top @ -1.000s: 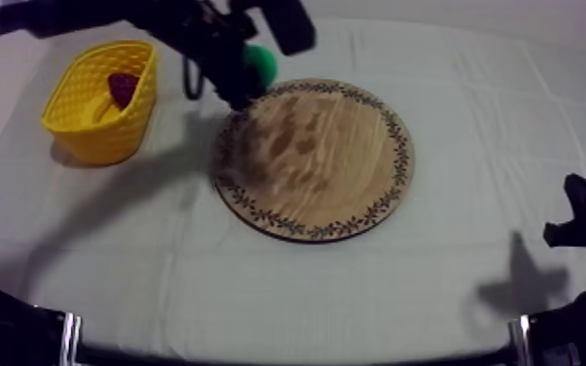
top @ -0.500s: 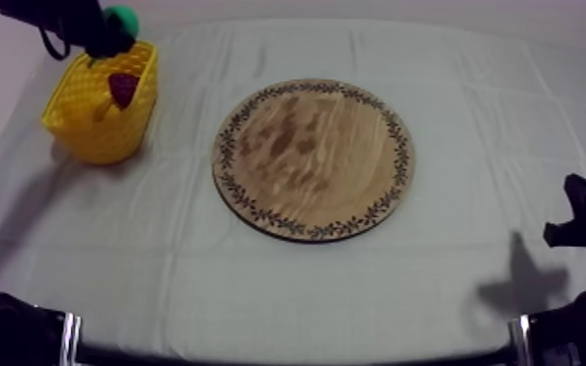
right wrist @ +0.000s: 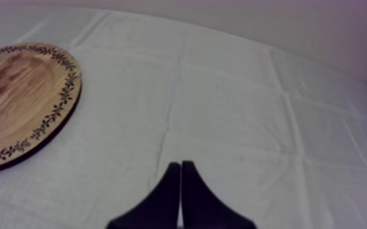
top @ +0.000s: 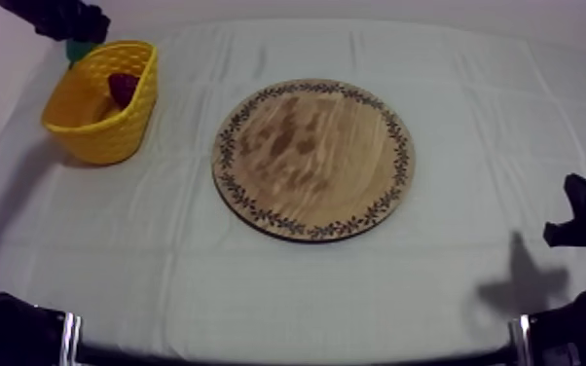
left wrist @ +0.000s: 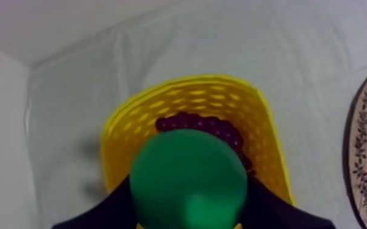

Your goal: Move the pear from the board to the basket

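Observation:
The green pear (left wrist: pixel 189 179) is held between the black fingers of my left gripper (left wrist: pixel 189 210), which is shut on it. In the left wrist view it hangs right over the yellow basket (left wrist: pixel 186 80). From the top view my left gripper (top: pixel 75 29) is at the basket's (top: pixel 88 131) far end, and a bit of the pear (top: pixel 80 49) shows just behind the rim. The round wooden board (top: pixel 311 161) with the patterned rim lies bare mid-table. My right gripper (right wrist: pixel 180 167) is shut on nothing above the cloth, right of the board (right wrist: pixel 21 97).
A bunch of dark grapes (left wrist: pixel 205 126) lies inside the basket, seen as a dark red shape (top: pixel 122 88) from above. My right arm (top: pixel 579 229) rests low at the table's right edge. The cloth around the board is bare.
My left arm has carried the pear from the board's far left rim leftwards to the basket, and it now sits higher at the basket's far end. The right arm has not moved.

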{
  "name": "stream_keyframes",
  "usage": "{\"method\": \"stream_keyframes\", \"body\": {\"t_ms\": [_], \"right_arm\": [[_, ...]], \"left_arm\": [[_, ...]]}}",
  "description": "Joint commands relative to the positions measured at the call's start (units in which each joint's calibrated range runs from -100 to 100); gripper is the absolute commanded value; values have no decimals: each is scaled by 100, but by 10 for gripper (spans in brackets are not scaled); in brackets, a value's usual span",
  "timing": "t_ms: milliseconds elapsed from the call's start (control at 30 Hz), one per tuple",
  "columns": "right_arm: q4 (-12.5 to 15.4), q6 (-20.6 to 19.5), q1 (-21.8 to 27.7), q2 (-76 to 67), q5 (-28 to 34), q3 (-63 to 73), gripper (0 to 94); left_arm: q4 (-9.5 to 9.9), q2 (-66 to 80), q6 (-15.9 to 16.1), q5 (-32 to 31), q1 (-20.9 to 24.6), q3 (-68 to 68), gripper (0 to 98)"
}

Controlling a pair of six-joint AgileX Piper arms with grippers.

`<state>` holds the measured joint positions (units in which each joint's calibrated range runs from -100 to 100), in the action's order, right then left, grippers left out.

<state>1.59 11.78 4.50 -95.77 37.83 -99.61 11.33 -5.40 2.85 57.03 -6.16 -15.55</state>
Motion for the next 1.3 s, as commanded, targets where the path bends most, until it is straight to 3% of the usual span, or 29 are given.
{"method": "stream_keyframes", "body": {"t_ms": [0,533,733,967,1100,1267], "right_arm": [[0,0,1,1,-1,-5,5],[0,0,1,1,-1,-5,5],[0,1,1,1,-1,-5,5],[0,1,-1,1,-1,-5,5],[0,1,-5,1,-1,-5,5],[0,0,-6,1,-1,-5,5]], "left_arm": [[18,-233,-31,-77,27,-76,340],[75,-1036,-148,-329,111,-114,388],[84,-1063,-258,-440,158,-79,588],[113,-982,-345,-568,204,-147,896],[150,-884,-391,-690,210,-227,946],[170,-720,-489,-747,208,-279,941]]}}
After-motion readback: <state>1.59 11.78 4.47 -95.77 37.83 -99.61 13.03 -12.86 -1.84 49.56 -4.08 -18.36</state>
